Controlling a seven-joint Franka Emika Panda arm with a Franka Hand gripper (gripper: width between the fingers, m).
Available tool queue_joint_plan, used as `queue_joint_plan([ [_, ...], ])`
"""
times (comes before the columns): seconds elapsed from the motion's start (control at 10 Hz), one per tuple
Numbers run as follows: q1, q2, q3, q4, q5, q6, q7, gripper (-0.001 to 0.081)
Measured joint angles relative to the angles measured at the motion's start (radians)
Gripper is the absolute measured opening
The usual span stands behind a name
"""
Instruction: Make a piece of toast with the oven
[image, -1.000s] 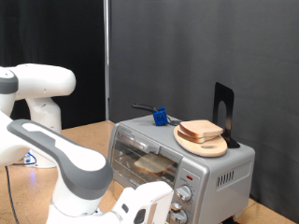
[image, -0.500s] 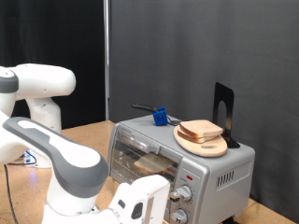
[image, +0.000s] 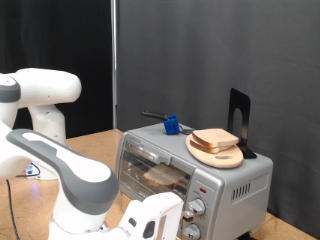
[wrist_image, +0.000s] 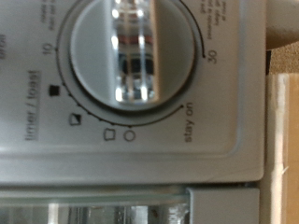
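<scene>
Oven: boxy silver-grey countertop unit at the exterior view's lower right, door shut, glass front facing the exterior view's lower left; round knobs stacked down the front panel beside the glass.
Robot arm: white, jointed, rising from the exterior view's left and bending down across the lower middle, ending in front of the oven's knob panel.
Gripper: white hand low in the exterior view, just before the knobs — its fingertips are hidden behind its own body, so whether the jaws are spread or pressed together cannot be told.
Round wooden plate: lying on the oven's roof, toward the exterior view's right.
Pieces of toast on plate: two pale slices with tan crust, stacked on the round wooden plate.
Piece of toast in oven: third slice, seen through the glass door, lying on the rack inside.
Black stand: upright dark panel at the rear right of the oven's roof, just behind the plate.
Blue object: small, on the roof toward the exterior view's left, with a thin dark handle beside it.
Timer dial: fills the wrist view — grey knob with a shiny ridge, ringed by marks reading 10, 30 and "stay on"; panel text "timer / toast" alongside; no fingers visible here.
</scene>
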Motion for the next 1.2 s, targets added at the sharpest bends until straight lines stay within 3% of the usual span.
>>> queue_joint_plan([
  [0.5, 0.015, 0.017, -0.001, -0.008, -0.01, 0.01, 0.0, 0.0682],
  [1.2, 0.009, 0.017, -0.005, -0.043, -0.01, 0.037, 0.0, 0.0682],
])
